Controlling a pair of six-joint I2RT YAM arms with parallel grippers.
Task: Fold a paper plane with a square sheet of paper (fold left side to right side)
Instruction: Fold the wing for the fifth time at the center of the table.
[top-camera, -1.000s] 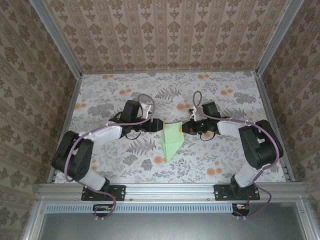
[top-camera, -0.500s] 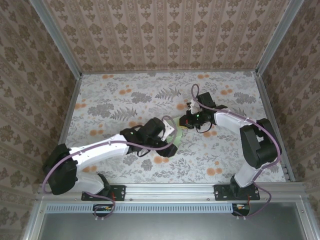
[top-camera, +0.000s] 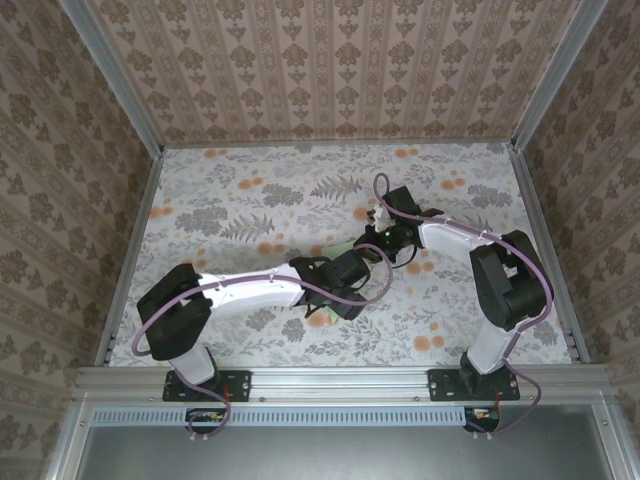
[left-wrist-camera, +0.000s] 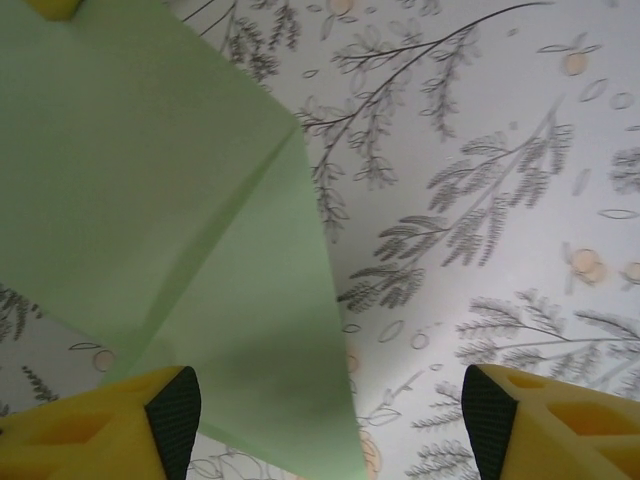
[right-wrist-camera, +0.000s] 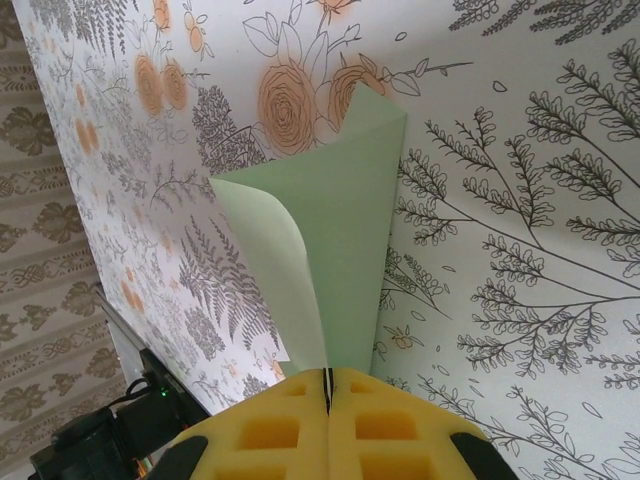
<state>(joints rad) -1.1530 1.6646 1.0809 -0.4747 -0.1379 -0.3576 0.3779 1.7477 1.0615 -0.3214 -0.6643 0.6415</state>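
Over the floral-print table (top-camera: 220, 190) the paper plane (right-wrist-camera: 345, 240) is held near the centre, part-folded (one flap curling up). The right gripper (right-wrist-camera: 327, 385) pinches its edge; the left gripper (left-wrist-camera: 330, 420) hovers spread over it. The left-to-right fold looks underway; next, lay the flap flat and crease.

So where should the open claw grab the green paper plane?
Probably the lifted side flap, pinched by its thin edge, coming in sideways and low. The paper plane is held up off the table, leaving room to get under. The right gripper pinches one edge; the left gripper is open.
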